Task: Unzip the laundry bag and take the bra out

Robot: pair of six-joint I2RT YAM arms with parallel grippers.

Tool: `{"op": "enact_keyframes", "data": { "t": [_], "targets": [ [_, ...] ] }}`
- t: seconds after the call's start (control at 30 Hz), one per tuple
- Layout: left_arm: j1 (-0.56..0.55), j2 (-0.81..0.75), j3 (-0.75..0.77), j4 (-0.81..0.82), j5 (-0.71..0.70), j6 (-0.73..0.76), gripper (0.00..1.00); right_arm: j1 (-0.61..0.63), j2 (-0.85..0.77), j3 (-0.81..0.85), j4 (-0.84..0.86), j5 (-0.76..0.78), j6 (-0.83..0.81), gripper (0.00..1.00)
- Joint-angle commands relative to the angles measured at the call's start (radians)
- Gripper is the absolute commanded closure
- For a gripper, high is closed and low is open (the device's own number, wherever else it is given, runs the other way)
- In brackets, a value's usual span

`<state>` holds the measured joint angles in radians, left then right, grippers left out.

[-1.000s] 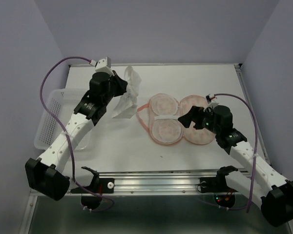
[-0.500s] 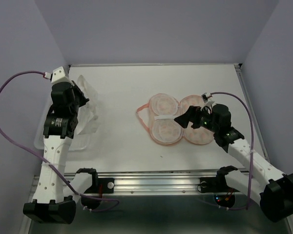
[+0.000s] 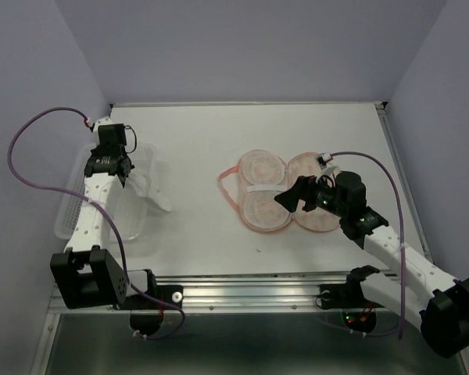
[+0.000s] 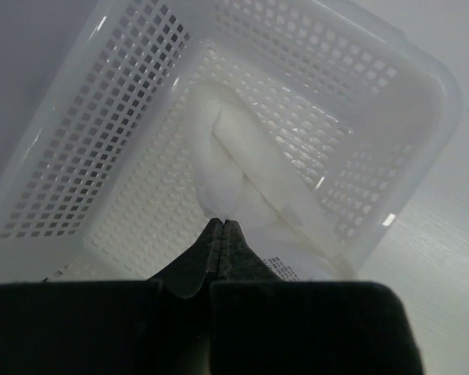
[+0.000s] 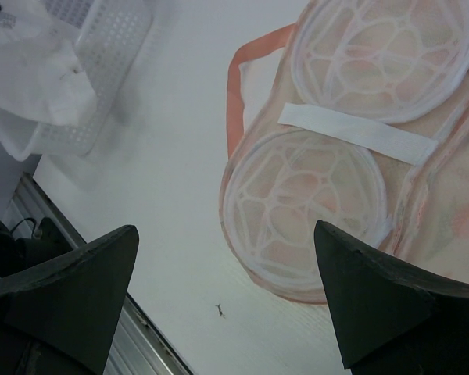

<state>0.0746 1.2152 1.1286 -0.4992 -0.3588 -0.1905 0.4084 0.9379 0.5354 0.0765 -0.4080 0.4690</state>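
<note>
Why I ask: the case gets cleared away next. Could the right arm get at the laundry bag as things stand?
Probably yes. The right pincer hangs open over the laundry bag, lying opened flat on the table, with nothing between them. The left pincer is off at the basket.

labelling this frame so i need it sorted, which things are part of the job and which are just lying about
Job:
laundry bag, lying open
bra, pinched in the left gripper
right gripper, open near the bag

Lying about:
basket, with the bra hanging into it
speck on the table
</note>
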Motion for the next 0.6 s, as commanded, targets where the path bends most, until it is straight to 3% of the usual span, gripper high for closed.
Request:
{"op": "enact_keyframes", "data": {
  "t": [0.0,0.23,0.57],
  "targets": [
    [0.005,0.099,0.068,0.011,-0.146,0.065,1.0,0.015,-0.024,-0.003,0.049,0.014,-0.024,0.0],
    [0.004,0.148,0.102,0.149,-0.111,0.186,1.0,0.024,-0.027,-0.006,0.043,0.034,-0.035,0.0],
    [0.004,0.297,0.059,0.215,-0.327,0.261,1.0,0.076,-0.024,0.003,0.032,0.063,-0.049,0.0]
  ]
}}
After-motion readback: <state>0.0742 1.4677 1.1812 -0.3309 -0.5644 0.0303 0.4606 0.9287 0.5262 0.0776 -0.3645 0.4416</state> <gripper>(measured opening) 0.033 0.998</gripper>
